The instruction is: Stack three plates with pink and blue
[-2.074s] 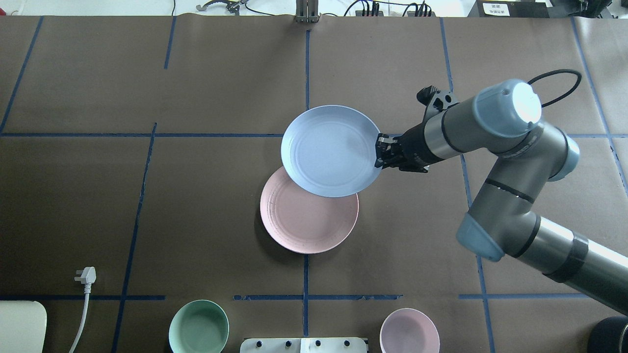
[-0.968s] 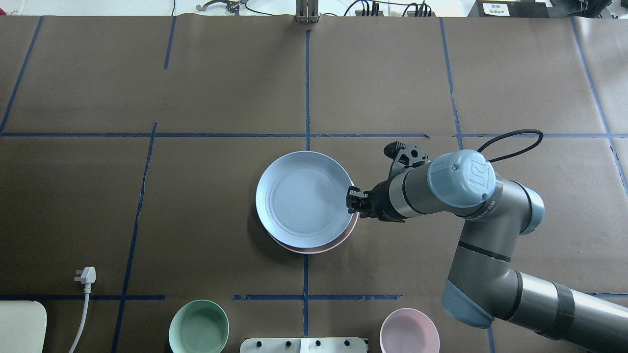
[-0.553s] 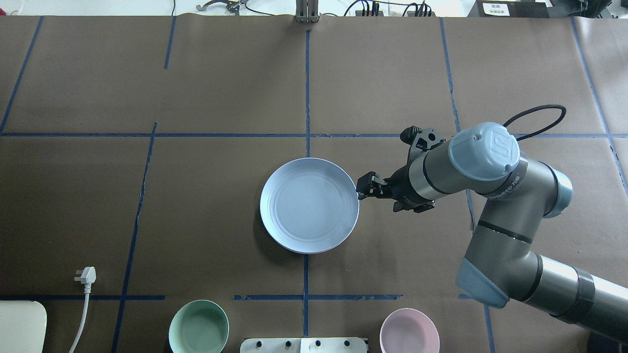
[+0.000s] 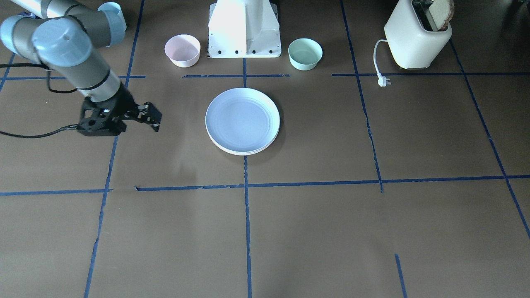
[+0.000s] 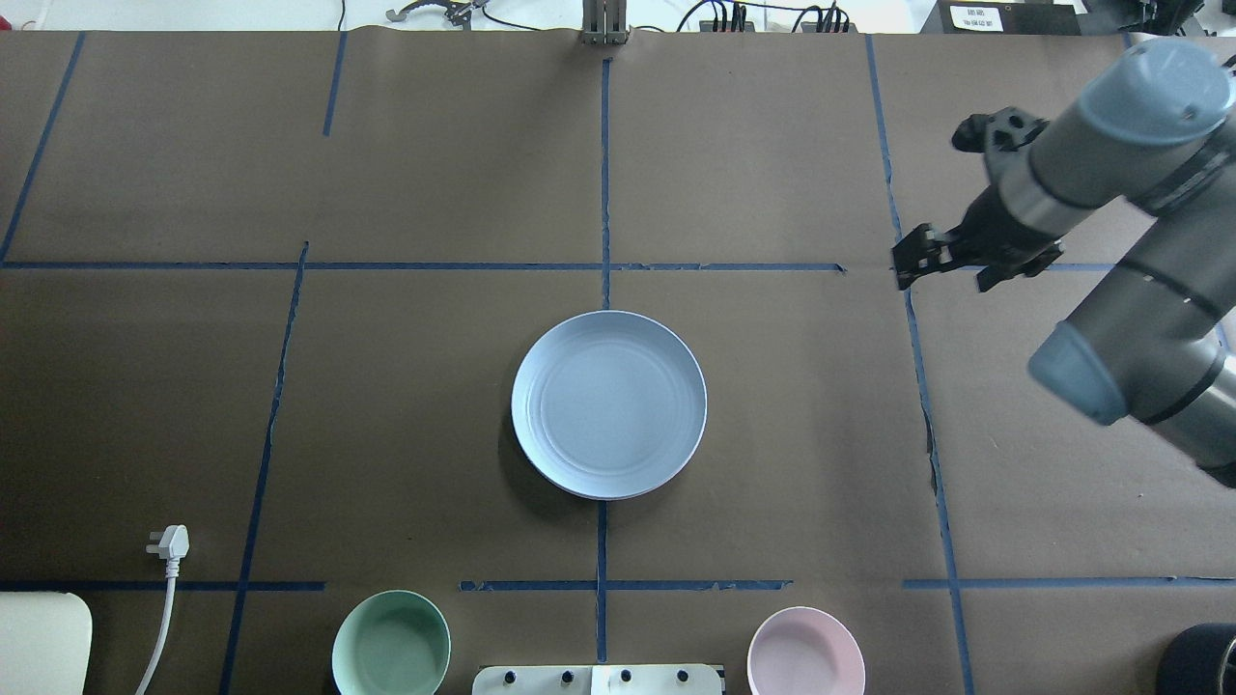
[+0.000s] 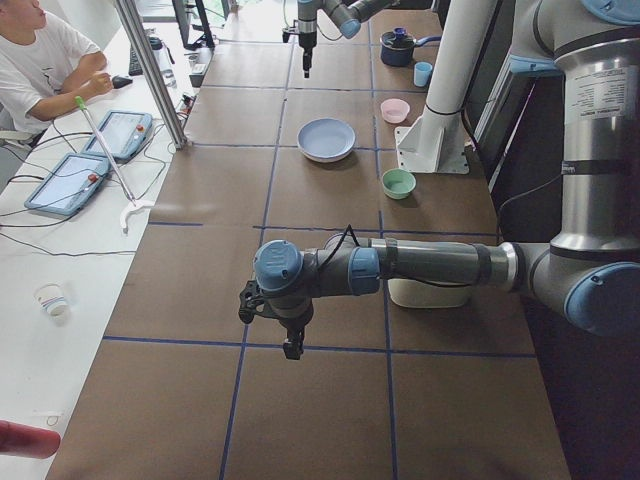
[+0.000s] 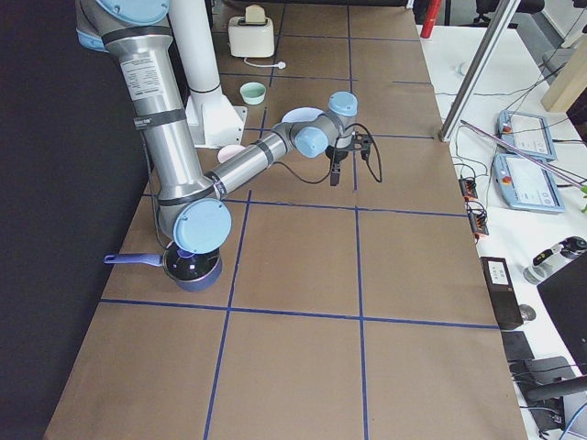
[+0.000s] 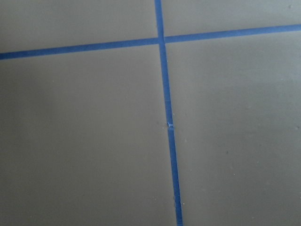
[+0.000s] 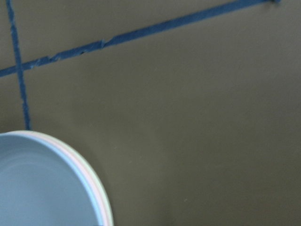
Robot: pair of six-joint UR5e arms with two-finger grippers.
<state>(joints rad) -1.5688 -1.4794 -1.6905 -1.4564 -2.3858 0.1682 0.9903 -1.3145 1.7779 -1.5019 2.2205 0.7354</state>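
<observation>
The pale blue plate (image 5: pixel 608 403) lies on top of a stack at the table's middle, also in the front-facing view (image 4: pixel 242 120). In the right wrist view the blue plate (image 9: pixel 42 188) shows a pale pink plate rim (image 9: pixel 97 184) and a cream rim (image 9: pixel 108 207) under it. My right gripper (image 5: pixel 910 263) is open and empty, raised well to the right of the stack, seen too in the front-facing view (image 4: pixel 155 119). My left gripper (image 6: pixel 290 345) shows only in the exterior left view, far from the plates; I cannot tell if it is open or shut.
A small pink bowl (image 5: pixel 805 652) and a small mint bowl (image 5: pixel 391 645) stand near the robot base (image 4: pixel 244 29). A cream toaster (image 4: pixel 416 35) with its loose plug (image 5: pixel 169 542) is on my left. A dark saucepan (image 7: pixel 188 266) sits at my right end.
My right gripper lowered the blue plate onto the pink plate, let it go, and drew away to the right and farther out. The stack stays still.
</observation>
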